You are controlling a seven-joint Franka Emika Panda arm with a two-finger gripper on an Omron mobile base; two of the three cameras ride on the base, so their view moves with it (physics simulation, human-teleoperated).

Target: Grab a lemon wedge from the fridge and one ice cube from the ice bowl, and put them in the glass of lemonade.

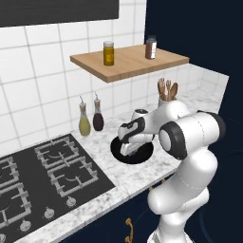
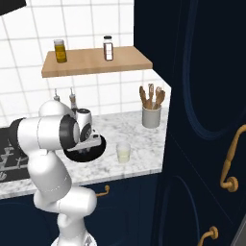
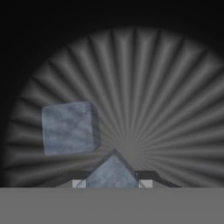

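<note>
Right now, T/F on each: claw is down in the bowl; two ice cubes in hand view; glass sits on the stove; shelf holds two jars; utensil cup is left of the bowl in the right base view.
1. The claw is down in the bowl. True.
2. Two ice cubes show in the hand view. True: one loose cube, one cube between the fingertips.
3. The glass sits on the stove. False: on the counter, right of the bowl.
4. The shelf holds two jars. True.
5. The utensil cup is left of the bowl. False: right.

One pale grey-blue ice cube [image 3: 113, 174] is sitting corner-up between the finger tips, another [image 3: 70, 127] lying loose beside it in the glossy black ice bowl [image 2: 98, 147]. The pale-yellow glass of lemonade [image 2: 123, 153] is standing upright just beside the bowl.
</note>
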